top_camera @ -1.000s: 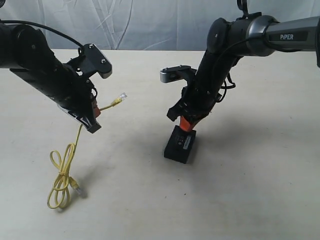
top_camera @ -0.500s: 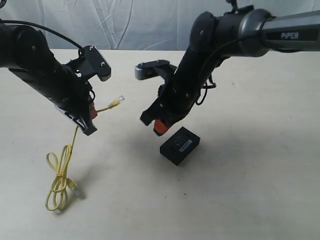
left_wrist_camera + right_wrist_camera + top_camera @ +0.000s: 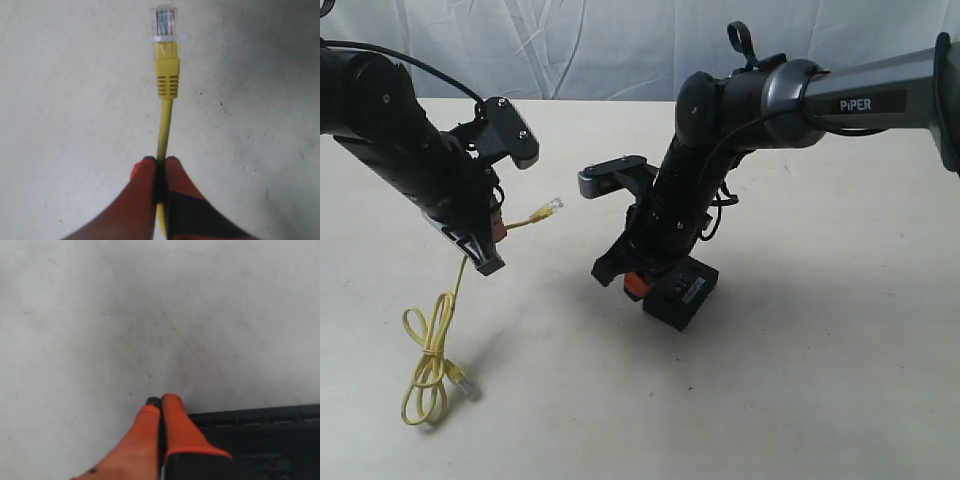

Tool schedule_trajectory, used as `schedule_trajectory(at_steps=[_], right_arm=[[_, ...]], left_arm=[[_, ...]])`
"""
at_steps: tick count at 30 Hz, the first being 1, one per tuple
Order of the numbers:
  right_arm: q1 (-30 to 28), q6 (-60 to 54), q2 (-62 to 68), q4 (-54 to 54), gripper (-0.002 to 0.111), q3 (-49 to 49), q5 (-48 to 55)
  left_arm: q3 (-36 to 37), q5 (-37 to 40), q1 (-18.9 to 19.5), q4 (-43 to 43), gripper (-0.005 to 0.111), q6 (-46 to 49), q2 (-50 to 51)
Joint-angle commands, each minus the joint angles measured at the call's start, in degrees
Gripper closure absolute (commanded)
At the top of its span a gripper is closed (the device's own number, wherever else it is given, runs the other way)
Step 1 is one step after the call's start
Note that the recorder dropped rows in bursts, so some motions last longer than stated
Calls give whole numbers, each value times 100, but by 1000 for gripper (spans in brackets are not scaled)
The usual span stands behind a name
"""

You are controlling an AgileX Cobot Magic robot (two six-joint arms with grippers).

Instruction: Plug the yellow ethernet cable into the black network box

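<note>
Pinching yellow ethernet cable (image 3: 164, 120) tight in left gripper (image 3: 159, 162), plug (image 3: 165, 22) free, well left of black network box (image 3: 686, 292).
With right gripper (image 3: 160, 401) closed on nothing, tips just beside box edge.

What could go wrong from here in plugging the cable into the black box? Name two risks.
The right gripper is shut beside the box, not gripping it, so a push from the plug may slide the box. The left gripper pinches the cable behind the plug, so the free end may bend off line.
</note>
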Motion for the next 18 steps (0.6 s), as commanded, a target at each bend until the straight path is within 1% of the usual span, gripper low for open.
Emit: schedule_trajectory(at_steps=[1,13,18], right_arm=[[10,16,-1,-309,109,17,324],[10,24,-12,-416,109,17,926],[10,24,-165,-430,109,17,845]], left_arm=[[32,-22,0,-38,107,-23,-2],[32,-22,0,-38,107,-23,-2],[32,-22,0,-38,107,-23,-2]])
